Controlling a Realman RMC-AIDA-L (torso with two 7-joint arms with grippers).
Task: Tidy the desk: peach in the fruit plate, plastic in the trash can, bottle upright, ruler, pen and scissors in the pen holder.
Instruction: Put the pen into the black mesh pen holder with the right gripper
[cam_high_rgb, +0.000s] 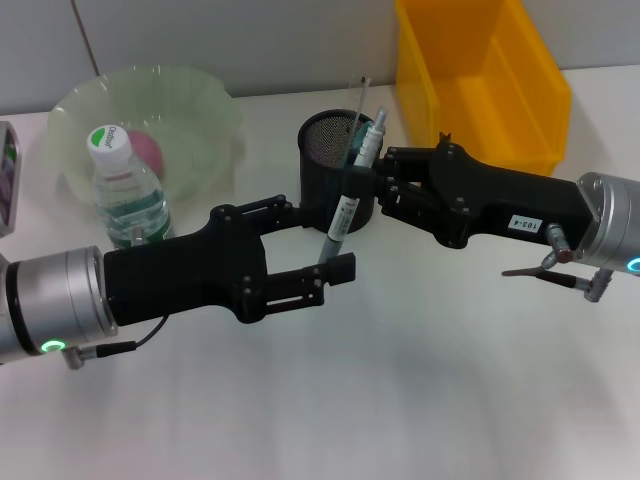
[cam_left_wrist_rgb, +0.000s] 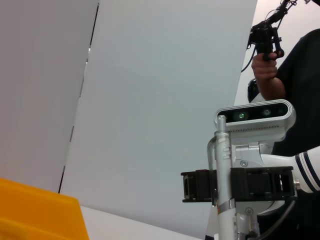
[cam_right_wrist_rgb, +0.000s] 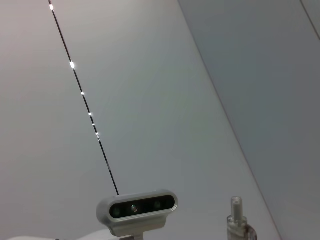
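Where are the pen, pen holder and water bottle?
pen (cam_high_rgb: 341, 218): head view, mid barrel.
pen holder (cam_high_rgb: 322, 142): head view, mesh inner wall.
water bottle (cam_high_rgb: 132, 205): head view, label on body.

Pen (cam_high_rgb: 347, 200): grey-and-white, tilted, tip low, cap end over the holder's rim. Holder (cam_high_rgb: 322, 160): black mesh cup, upright on the counter. Bottle (cam_high_rgb: 127, 190): clear, white cap, green label, upright. Peach (cam_high_rgb: 148, 152): pink, lying in the pale green plate (cam_high_rgb: 195, 100) behind the bottle.

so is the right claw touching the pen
Touching. In the head view the right claw closes around the upper part of the pen beside the pen holder, with no gap visible.
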